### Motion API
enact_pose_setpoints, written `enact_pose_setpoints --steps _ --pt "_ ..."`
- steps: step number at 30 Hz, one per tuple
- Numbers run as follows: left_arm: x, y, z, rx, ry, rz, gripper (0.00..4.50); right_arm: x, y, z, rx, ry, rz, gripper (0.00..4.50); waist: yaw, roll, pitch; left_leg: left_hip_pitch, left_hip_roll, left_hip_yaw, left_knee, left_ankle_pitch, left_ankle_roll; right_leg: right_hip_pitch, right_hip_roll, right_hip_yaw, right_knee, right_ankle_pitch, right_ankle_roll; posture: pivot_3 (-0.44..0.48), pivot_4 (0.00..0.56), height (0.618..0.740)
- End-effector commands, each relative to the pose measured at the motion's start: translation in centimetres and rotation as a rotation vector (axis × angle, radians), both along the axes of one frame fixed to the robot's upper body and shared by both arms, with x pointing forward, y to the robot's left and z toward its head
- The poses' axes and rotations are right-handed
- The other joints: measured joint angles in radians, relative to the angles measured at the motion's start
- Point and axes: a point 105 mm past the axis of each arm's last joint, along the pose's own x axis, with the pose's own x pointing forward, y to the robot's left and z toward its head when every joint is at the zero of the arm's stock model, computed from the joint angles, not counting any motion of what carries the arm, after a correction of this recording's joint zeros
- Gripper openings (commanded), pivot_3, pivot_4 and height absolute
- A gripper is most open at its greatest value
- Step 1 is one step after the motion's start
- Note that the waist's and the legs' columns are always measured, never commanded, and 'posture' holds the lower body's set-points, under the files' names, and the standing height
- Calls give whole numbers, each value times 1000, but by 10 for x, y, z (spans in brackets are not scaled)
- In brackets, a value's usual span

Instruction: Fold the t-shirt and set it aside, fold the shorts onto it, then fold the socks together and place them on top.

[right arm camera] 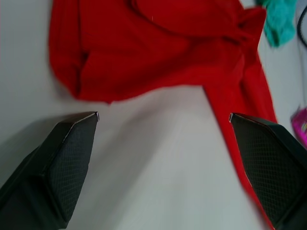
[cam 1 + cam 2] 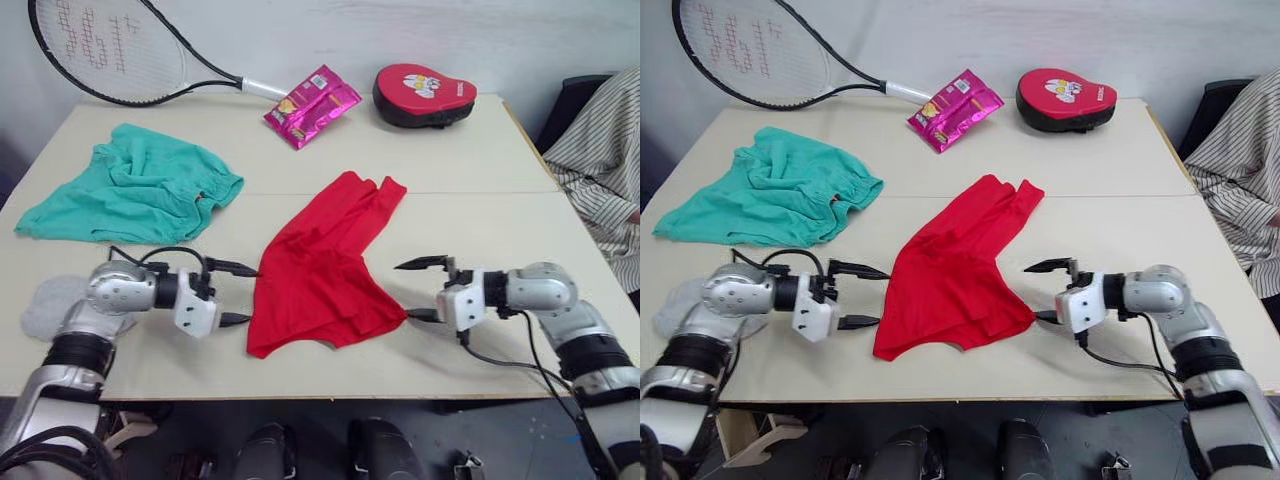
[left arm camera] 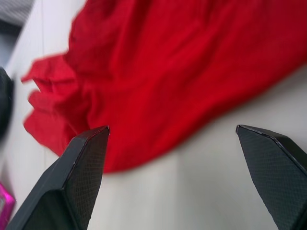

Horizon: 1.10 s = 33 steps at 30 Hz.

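The red t-shirt (image 2: 325, 270) lies crumpled in the middle of the table, narrowing toward the back to two blunt ends. My left gripper (image 2: 248, 295) is open just left of its lower left hem, and in the left wrist view the red cloth (image 3: 168, 72) lies beyond the spread fingers. My right gripper (image 2: 404, 291) is open just right of the shirt's lower right corner, with nothing between its fingers. The teal shorts (image 2: 135, 190) lie bunched at the back left. A light-grey sock (image 2: 45, 305) lies at the left edge, partly hidden by my left arm.
A tennis racket (image 2: 110, 50), a pink snack packet (image 2: 312, 105) and a red padded mitt (image 2: 423, 93) lie along the table's far edge. A person in a striped shirt (image 2: 600, 160) sits at the right side. A seam (image 2: 480, 193) crosses the tabletop.
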Motion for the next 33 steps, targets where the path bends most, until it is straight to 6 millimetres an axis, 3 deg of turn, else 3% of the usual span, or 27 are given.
enact_pose_setpoints --steps 1,8,12,16,22,26,30,33 --pt "-2 -25 -8 -31 -4 -77 4474 -6 16 -12 -24 -53 110 4500 3 0 0 0 0 0 0 0 0 0 0 0 0 0 0 0 150 740" --pt "4 -42 -13 -69 12 -90 4474 -2 28 -20 -60 -118 185 4500 0 0 0 0 0 0 2 0 0 0 0 1 3 0 0 0 150 740" --pt "4 -45 -17 -42 29 -112 4500 -2 32 -25 -57 -105 198 3634 -3 0 -1 3 0 0 3 1 0 2 0 1 5 0 -1 0 150 740" --pt "1 -42 -30 9 83 -115 3259 -4 37 -24 -21 -118 213 2215 -6 0 -2 4 1 0 3 1 0 2 -1 3 7 -1 -2 0 150 740" --pt "1 -42 -32 17 121 -119 1308 -11 35 -22 13 -119 220 57 -2 1 -2 3 0 -1 3 1 0 2 -1 4 7 -1 -2 0 150 740" --pt "-1 -41 -26 -7 172 -114 75 -18 29 -14 52 -99 189 0 0 1 -2 3 1 -2 3 1 0 2 -1 4 7 -1 -2 0 150 740" --pt "-8 -37 -11 -63 243 -113 29 -38 17 -7 68 7 144 0 -2 2 -1 2 1 -2 2 0 0 2 -1 3 7 -2 -3 0 150 740" --pt "-30 -31 -3 -41 322 -161 29 -64 5 0 70 154 94 0 1 3 0 -1 1 -4 1 0 0 -1 -1 3 6 -2 -4 0 150 740"
